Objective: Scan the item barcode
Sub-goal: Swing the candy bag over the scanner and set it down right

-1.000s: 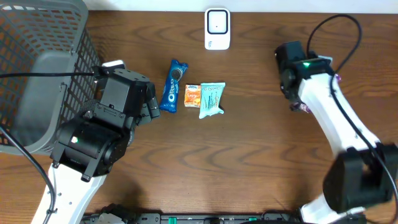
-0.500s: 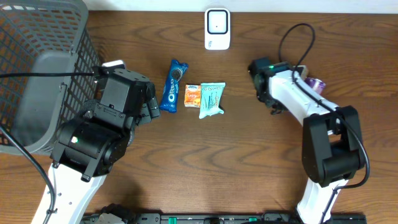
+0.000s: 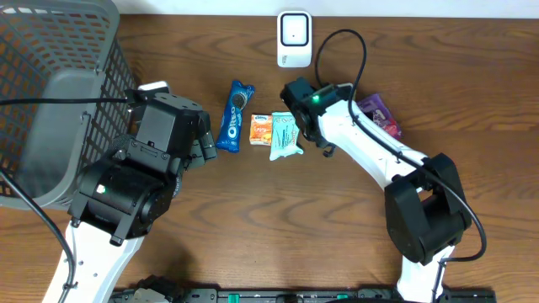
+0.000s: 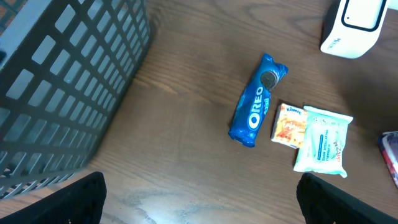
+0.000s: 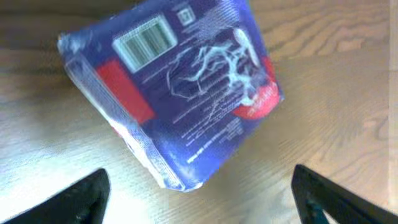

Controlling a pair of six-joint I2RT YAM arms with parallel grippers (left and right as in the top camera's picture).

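Note:
A purple-blue packet (image 5: pixel 174 87) lies on the wood with its barcode (image 5: pixel 144 38) facing up. It sits ahead of my right gripper (image 5: pixel 200 199), whose jaws stand wide open and touch nothing. From overhead the packet (image 3: pixel 379 114) shows beside the right arm (image 3: pixel 354 139), right of the white scanner (image 3: pixel 294 38). My left gripper (image 4: pixel 200 199) is open and empty over bare table near the basket; in the overhead view the left gripper (image 3: pixel 205 145) is left of the snacks.
A blue Oreo pack (image 3: pixel 235 115), a small orange packet (image 3: pixel 261 129) and a teal-white packet (image 3: pixel 287 135) lie in a row below the scanner. A grey mesh basket (image 3: pixel 50 84) fills the far left. The right arm's wrist hangs just right of the teal-white packet.
The right arm swung left across the table with the purple packet. Its jaws went from shut to wide open, leaving the packet on the wood. The left arm has not moved.

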